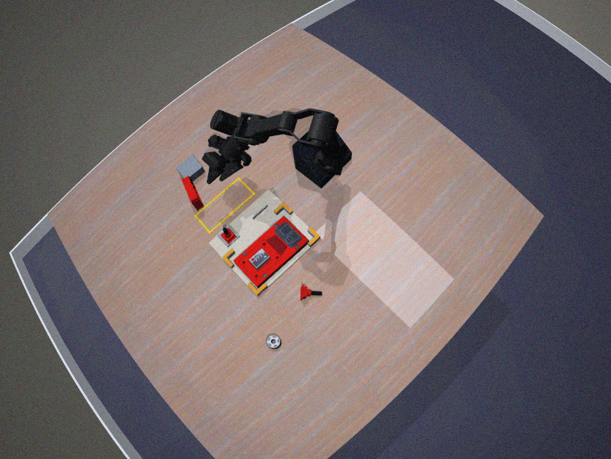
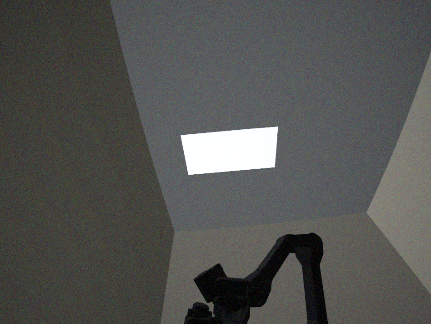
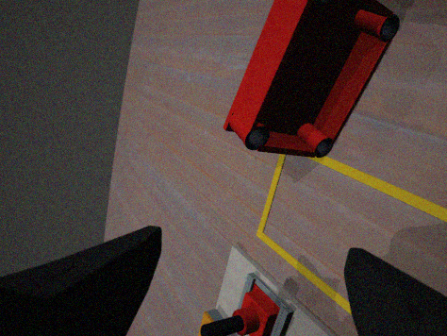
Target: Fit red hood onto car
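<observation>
The red hood [image 1: 191, 192] [image 3: 264, 71] stands on its side on the table, just outside the yellow outline, with its hollow underside and corner bosses facing my wrist camera. My gripper [image 1: 220, 173] [image 3: 253, 250] is open and empty; it hovers over the table right of the hood, apart from it. The red chassis [image 1: 274, 247] sits in the jig [image 1: 259, 205], with the grey engine block [image 1: 259, 258] on its deck. The pegs are too small to make out. The exterior view shows only my arm [image 2: 268, 268] against the ceiling.
A grey block [image 1: 190, 167] stands at the hood's far end. A yellow outlined rectangle [image 1: 202, 221] [image 3: 270, 203] lies between hood and jig. A small fixture with a red-and-black post [image 1: 227, 234] [image 3: 255, 312] sits on the jig plate. A loose red part [image 1: 306, 292] and a washer [image 1: 271, 340] lie nearer the front.
</observation>
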Controlling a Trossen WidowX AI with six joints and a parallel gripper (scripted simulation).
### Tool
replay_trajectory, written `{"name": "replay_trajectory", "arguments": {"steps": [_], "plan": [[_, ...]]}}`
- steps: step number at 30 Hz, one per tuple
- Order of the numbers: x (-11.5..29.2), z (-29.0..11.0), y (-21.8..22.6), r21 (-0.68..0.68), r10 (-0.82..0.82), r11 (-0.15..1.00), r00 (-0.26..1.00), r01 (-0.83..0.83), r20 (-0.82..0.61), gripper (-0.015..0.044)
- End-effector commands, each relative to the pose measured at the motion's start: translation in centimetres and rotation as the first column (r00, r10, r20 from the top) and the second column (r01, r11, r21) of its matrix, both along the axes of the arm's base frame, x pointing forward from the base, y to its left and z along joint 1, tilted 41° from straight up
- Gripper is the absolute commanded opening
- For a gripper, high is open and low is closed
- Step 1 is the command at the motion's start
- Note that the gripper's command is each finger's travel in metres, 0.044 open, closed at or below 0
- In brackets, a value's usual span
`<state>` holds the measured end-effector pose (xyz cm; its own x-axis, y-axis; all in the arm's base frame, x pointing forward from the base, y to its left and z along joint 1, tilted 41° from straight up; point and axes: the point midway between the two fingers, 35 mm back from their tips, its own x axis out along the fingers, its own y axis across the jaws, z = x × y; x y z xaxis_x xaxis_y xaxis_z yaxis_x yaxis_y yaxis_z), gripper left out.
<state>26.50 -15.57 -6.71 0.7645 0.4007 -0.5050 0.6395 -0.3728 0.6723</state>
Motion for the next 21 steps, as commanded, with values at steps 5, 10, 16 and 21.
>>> {"name": "replay_trajectory", "arguments": {"steps": [5, 10, 16, 21], "plan": [[3.1, -1.9, -2.9, -0.318, 0.296, 0.910, 0.954, -0.267, 0.045, 0.0125], [5.2, -3.0, -4.5, -0.523, 0.524, 0.734, 0.851, -0.433, 0.032, 0.0000], [7.5, -3.9, -5.9, -0.714, 0.762, 0.437, 0.646, -0.548, -0.029, 0.0000], [9.2, -4.5, -6.6, -0.821, 0.902, 0.157, 0.419, -0.549, -0.108, 0.0000]]}}
